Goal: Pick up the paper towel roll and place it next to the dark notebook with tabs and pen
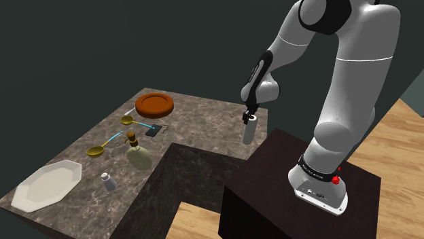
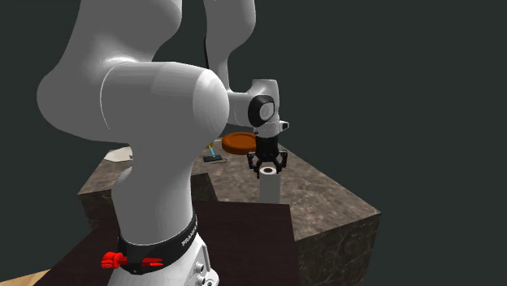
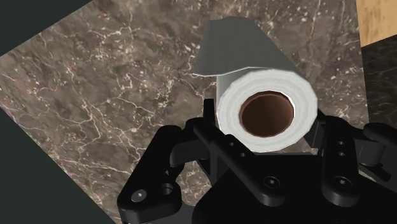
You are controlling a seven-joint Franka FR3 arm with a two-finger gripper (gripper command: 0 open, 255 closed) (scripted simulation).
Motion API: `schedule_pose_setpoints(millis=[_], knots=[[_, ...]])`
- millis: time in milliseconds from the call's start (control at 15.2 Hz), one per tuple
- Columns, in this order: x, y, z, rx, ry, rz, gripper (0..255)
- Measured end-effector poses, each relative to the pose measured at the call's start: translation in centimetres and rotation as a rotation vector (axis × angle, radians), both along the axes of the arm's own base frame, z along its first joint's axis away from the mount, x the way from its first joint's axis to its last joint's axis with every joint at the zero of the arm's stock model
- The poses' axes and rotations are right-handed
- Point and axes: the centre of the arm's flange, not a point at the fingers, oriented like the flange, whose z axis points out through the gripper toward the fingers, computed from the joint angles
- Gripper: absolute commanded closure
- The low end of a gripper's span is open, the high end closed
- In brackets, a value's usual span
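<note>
While the hand (image 3: 264, 119) has closed in from above on the paper towel roll (image 3: 267, 79), the task is only at its first stage. In the wrist view the two black fingers (image 3: 208, 113) sit one on each side of the roll's upper end and appear to press against it, so I judge the hand to be pinching the roll. The roll stands upright at the near edge of the marble table (image 1: 197, 119), just beside the robot's dark stand (image 1: 285, 183). Whether its base has left the table is hard to tell, since the stand hides it in the second exterior view. The dark notebook (image 1: 155, 130) lies well apart from the roll, toward the shoulder view's left, just near of a brown-orange plate (image 1: 155, 104) and beside a gold spoon (image 1: 127, 120). Left to do, as I judge it: lift the roll, carry it across the table and set it down next to the notebook.
</note>
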Motion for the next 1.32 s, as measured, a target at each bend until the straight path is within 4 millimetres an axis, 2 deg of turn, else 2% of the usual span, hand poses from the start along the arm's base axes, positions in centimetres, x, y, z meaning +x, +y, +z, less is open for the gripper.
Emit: schedule_pose_setpoints(millis=[132, 396, 1320], knots=[[-0.1, 0.0, 0.3, 0.0, 0.001, -0.001, 255], [-0.1, -0.1, 2.0, 0.0, 0.0, -0.002, 255], [-0.1, 0.0, 9.4, 0.0, 0.0, -0.002, 255]])
